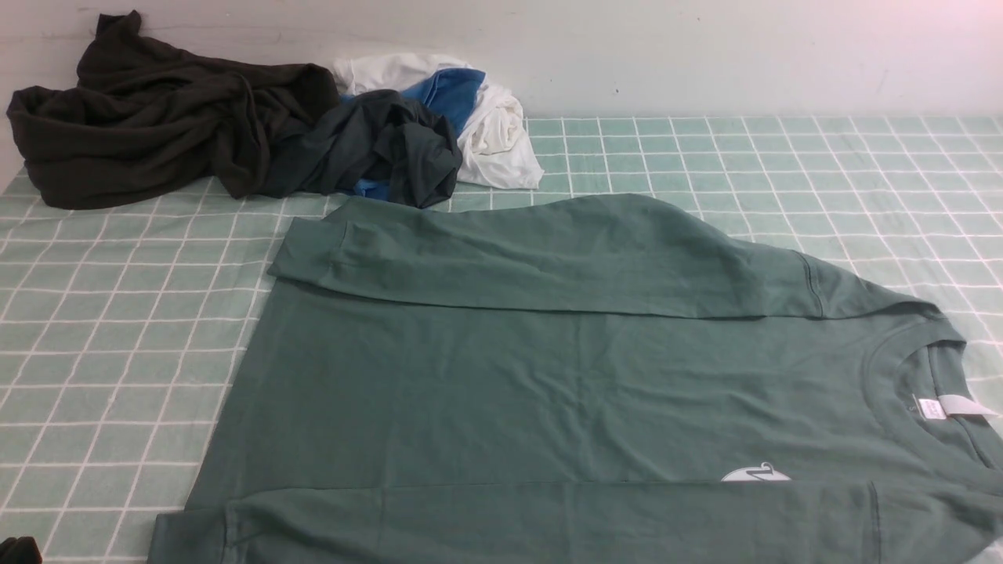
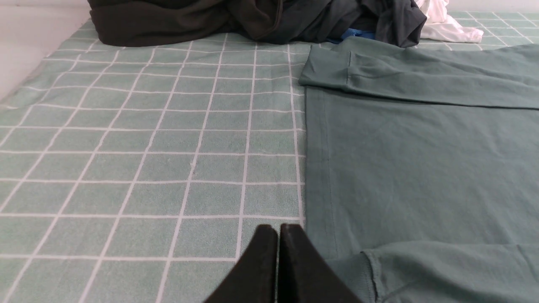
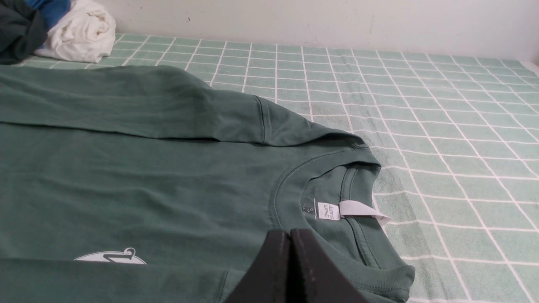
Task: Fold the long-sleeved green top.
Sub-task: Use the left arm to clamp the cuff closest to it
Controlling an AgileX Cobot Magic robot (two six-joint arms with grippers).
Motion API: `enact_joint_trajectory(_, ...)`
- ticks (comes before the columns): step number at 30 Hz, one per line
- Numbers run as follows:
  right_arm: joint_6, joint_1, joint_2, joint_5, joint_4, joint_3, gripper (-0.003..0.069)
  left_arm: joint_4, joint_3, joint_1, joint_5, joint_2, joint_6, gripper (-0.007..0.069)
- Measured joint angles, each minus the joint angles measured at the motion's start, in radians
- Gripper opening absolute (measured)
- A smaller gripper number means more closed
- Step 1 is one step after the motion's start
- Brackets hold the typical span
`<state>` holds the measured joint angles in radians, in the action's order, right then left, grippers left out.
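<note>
The green long-sleeved top (image 1: 548, 376) lies flat on the checked cloth, neck to the right, hem to the left. Both sleeves are folded across the body: one along the far edge (image 1: 509, 251), one along the near edge (image 1: 509, 525). A white neck label (image 3: 332, 210) and a white chest logo (image 1: 756, 473) show. My left gripper (image 2: 278, 229) is shut and empty, just off the hem near the near sleeve's cuff (image 2: 358, 269). Above the collar, the right gripper (image 3: 289, 233) is shut with nothing in it. Only a bit of the left gripper shows in the front view.
A pile of clothes sits at the back left: a brownish-black garment (image 1: 149, 117), a dark green-black one (image 1: 376, 149), and white (image 1: 494, 133) and blue (image 1: 450, 90) pieces. The wall (image 1: 705, 55) runs behind the green checked cloth (image 1: 783, 172).
</note>
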<state>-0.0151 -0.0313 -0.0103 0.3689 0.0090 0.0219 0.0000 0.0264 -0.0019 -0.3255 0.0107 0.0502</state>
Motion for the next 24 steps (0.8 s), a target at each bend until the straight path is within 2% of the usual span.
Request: enact_joint_trajectory(24,0.015,0.0,0.0,-0.001,-0.044,0.0,-0.0015,0.0,0.0,0.0,0.0,0.0,0.0,-0.0003)
